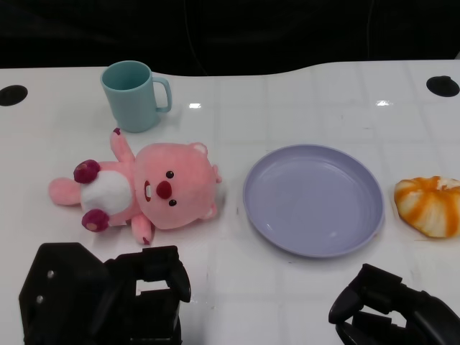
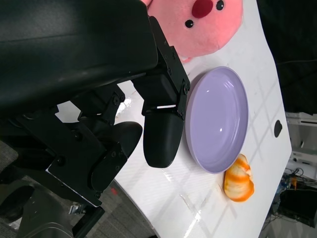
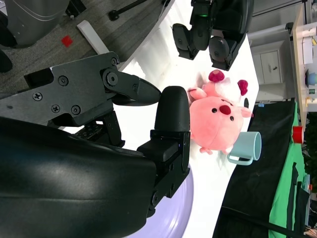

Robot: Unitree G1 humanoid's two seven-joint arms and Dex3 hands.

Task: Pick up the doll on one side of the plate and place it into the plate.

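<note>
Doll [image 1: 147, 188]: pink plush, lying on white worktop [image 1: 302, 100] left of purple plate [image 1: 313, 199], long axis left-right, head toward plate. Left hand [image 1: 147, 287]: fingers closed, empty, just near-side of doll; nearer hand. Right hand [image 1: 392, 305]: empty, near plate.

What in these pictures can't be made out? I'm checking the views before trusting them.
- Right hand: head view's bottom edge cuts it off.
- Plate: right wrist view, mostly hidden behind that hand.
- Doll: left wrist view, body cut off by the edge and the left hand.
</note>
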